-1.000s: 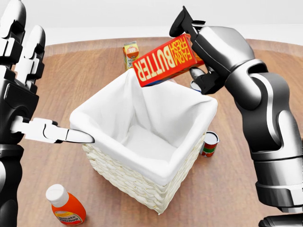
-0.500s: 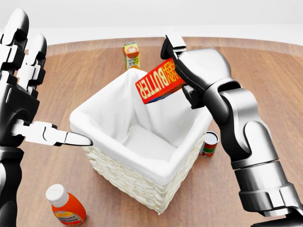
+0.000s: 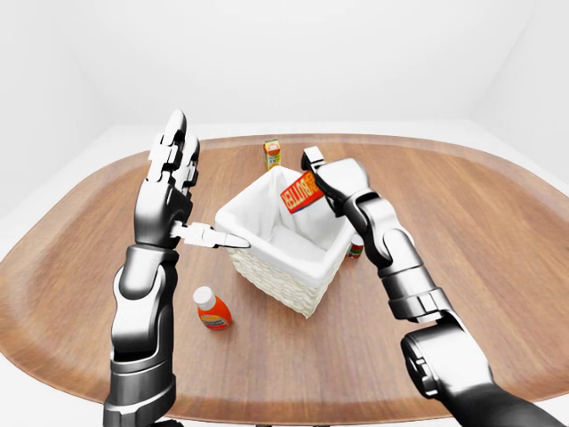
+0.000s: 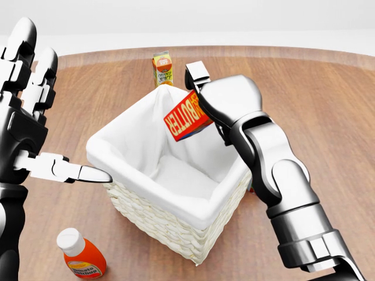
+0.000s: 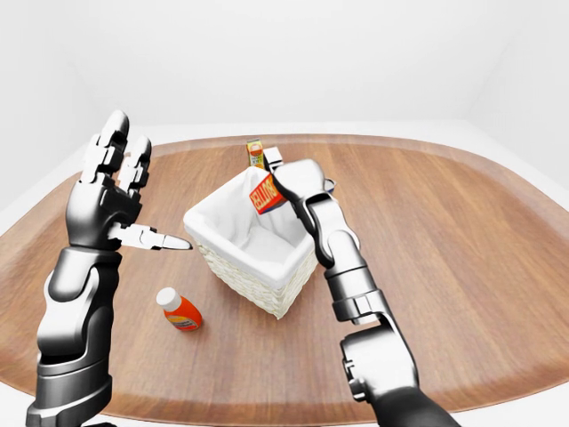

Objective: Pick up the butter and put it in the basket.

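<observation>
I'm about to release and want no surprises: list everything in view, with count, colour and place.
Butter box: one, red with yellow lettering, held tilted over the basket's opening.
Basket: one, pale wicker with white liner, centre of the head view.
Juice carton: one, orange and yellow, upright above the basket.
Bottle: one, orange with white cap, standing at bottom left.
Can: one, red and green, right of the basket, mostly hidden.
Table: one, brown wood.
Left hand: open, raised left of the basket.
Right hand: shut on the butter box.
</observation>
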